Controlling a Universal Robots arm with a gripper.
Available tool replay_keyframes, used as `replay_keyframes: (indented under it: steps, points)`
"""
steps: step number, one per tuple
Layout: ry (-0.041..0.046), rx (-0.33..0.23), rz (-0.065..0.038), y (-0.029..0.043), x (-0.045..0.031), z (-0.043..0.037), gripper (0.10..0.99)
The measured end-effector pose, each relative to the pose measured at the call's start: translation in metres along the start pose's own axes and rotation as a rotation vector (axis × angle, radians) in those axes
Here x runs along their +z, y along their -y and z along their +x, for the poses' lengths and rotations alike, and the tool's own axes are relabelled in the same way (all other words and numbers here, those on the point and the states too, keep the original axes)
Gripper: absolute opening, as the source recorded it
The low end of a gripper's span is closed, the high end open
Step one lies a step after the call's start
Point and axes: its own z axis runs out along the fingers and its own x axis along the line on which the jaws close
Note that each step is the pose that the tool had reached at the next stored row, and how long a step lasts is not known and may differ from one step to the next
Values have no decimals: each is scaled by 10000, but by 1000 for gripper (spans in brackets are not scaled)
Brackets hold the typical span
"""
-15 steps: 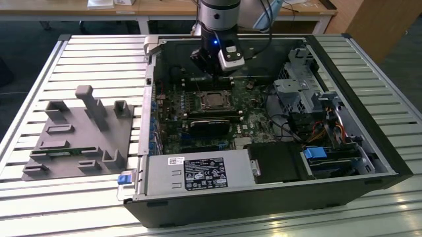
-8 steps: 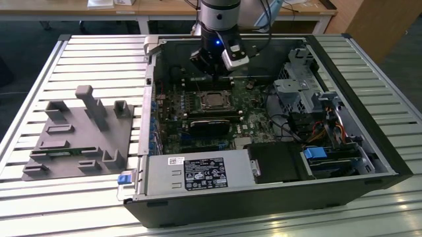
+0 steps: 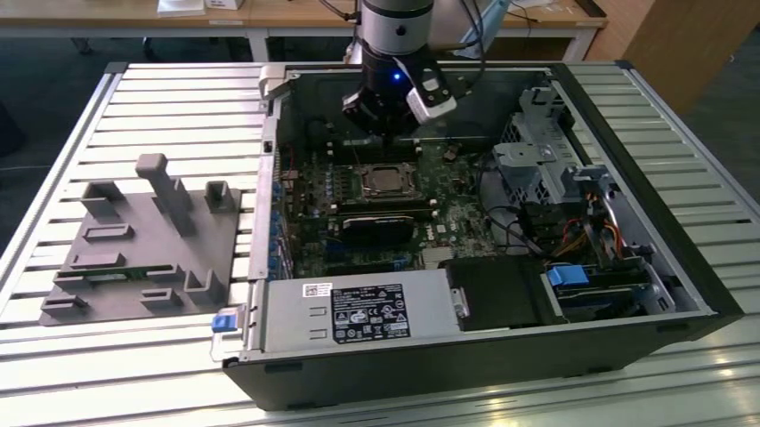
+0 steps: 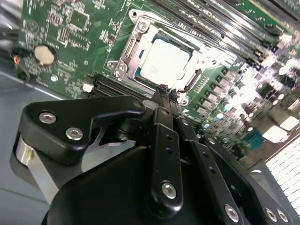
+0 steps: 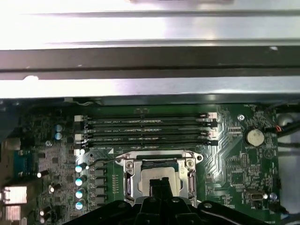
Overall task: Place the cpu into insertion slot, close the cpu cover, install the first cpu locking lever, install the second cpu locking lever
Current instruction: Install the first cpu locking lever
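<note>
Found cpu [image 4: 164, 58] seated in insertion slot [image 4: 186, 82], cpu cover [image 4: 132, 47] apparently lowered over it. Found gripper [image 4: 164, 90] poised just beside, fingers [image 4: 163, 126] pressed together, holding nothing.

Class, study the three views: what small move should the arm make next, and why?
Probably ease the shut gripper down toward what looks like the thin lever beside the socket. The chip already sits in the socket, the metal cover lies flat around it, and the gripper hangs just over the socket's edge.
</note>
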Motion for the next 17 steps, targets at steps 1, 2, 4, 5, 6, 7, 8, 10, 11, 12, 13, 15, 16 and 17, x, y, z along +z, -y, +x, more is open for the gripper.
replay_keyframes:
  steps: [1,2,4,5,6,7,8,10,11,12,13,15,16,17]
  points:
    - [-10,-183,-3,0,0,0,118]
    - [-20,-364,-7,0,0,0,118]
    - [-40,-727,-14,0,0,0,118]
    - [-50,-908,-17,0,0,0,118]
    - [-61,-1102,-21,0,0,0,118]
    - [-69,-1252,-25,1,0,3,118]
    - [-72,-1327,-28,1,1,13,118]
    - [-76,-1371,-27,2,-1,59,118]
    - [-76,-1372,-27,2,-2,87,118]
    - [-75,-1371,-28,3,-2,107,118]
    - [-74,-1371,-29,3,-2,124,118]
    - [-75,-1373,-28,4,-3,154,118]
    - [-75,-1373,-28,4,-3,167,118]
    - [-75,-1373,-29,4,-3,179,118]
